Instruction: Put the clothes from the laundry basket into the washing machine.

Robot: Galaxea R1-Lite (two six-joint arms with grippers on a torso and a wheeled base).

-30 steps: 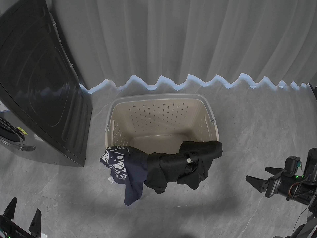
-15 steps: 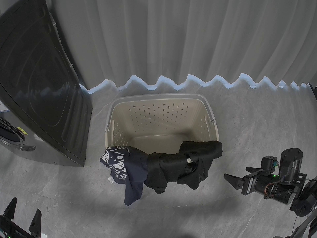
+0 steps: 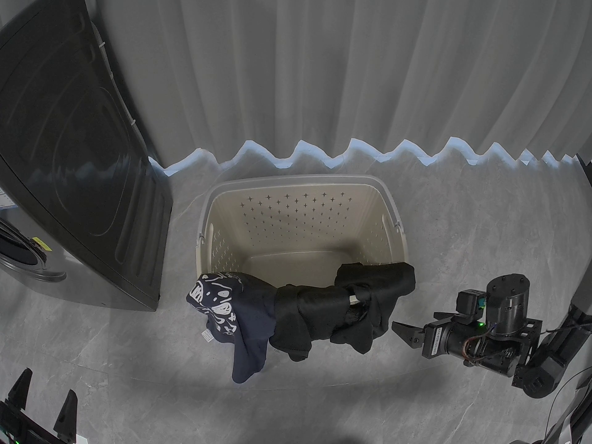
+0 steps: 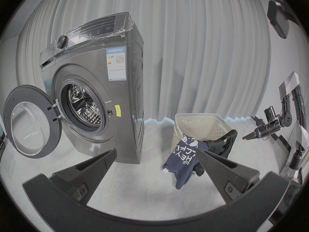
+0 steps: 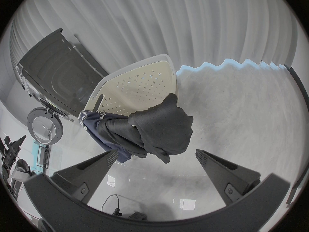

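2 garments [image 3: 246, 316] hang over basket [image 3: 296, 183] near rim. Right gripper [image 3: 413, 320], jaws wide and empty, has moved in close beside black garment [image 3: 370, 291]; grasp looks imminent. Left gripper [image 3: 48, 382] wide, low.

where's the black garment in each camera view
Head view: black garment draped over the laundry basket's near rim, right of the navy shirt.
Left wrist view: black garment on the basket rim, beside the navy shirt.
Right wrist view: black garment nearest, before the basket.
Shared landmark: the basket.
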